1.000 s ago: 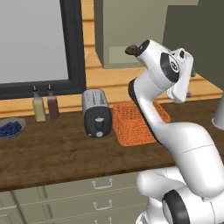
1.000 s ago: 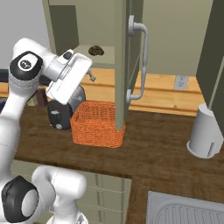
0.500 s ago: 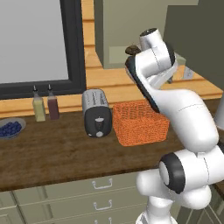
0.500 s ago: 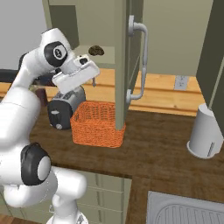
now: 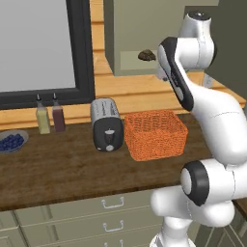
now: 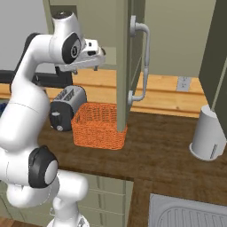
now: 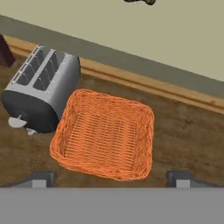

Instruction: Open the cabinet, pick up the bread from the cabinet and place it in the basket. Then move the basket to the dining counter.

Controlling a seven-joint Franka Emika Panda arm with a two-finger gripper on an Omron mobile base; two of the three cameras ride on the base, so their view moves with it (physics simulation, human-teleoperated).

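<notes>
Claw [image 7: 112, 180]: jaws held wide, nothing gripped, above basket [image 7: 105, 134].
Bread [image 5: 147, 55]: seen on cabinet [image 5: 144, 29] shelf.
Door handle [image 6: 142, 62]: seen from right base.
Toaster [image 5: 107, 124]: beside basket.

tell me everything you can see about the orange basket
The basket is an orange woven rectangle with straight sides and a slightly wavy rim, open at the top and empty. It sits upright and level on the dark wood worktop, right beside the toaster, close to it or touching. The open cabinet door hangs in front of its right side in the right base view. Nothing grips it.
</notes>
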